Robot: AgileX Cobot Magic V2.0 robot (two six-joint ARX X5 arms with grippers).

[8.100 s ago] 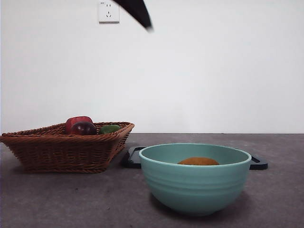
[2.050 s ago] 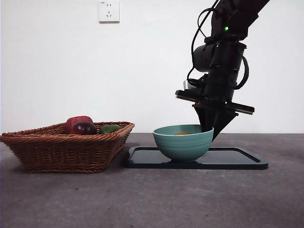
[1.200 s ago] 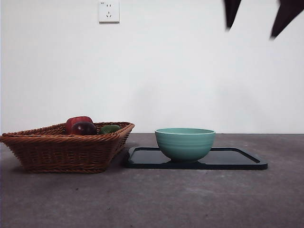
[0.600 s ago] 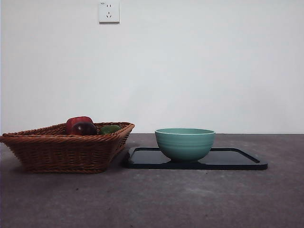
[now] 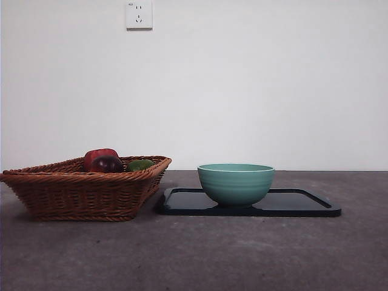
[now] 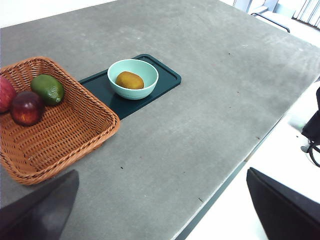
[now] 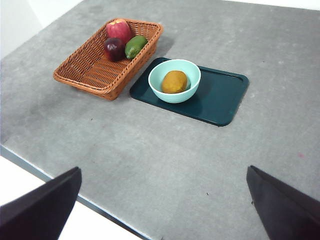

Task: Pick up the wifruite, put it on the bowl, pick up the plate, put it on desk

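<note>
From the low front camera the teal bowl [image 5: 236, 183] shows only its ridged outer wall and rim at the centre of the frame, and nothing inside it can be seen; both wrist cameras look down from above and show the small orange-brown fruit [image 7: 174, 82] lying in the bottom of the bowl, dull-skinned and much smaller than the bowl around it. The bowl stands on one end of a dark flat tray [image 7: 220, 97], the end nearer a brown wicker basket [image 7: 95, 67], which sits just beside the tray on the grey counter [image 7: 150, 160]. In the basket, at the upper left of the right wrist frame, lie a red fruit [image 7: 119, 29], a dark red-purple fruit [image 7: 114, 49] and a green fruit [image 7: 135, 46], close together at one end. A white wall socket [image 5: 139, 14] is at the top left of the front frame. No arm appears in the front view. The left hand [image 6: 160, 210] and the right hand [image 7: 162, 210] both hang high over the counter, well away from everything, each with its jaws spread wide and holding nothing.
</note>
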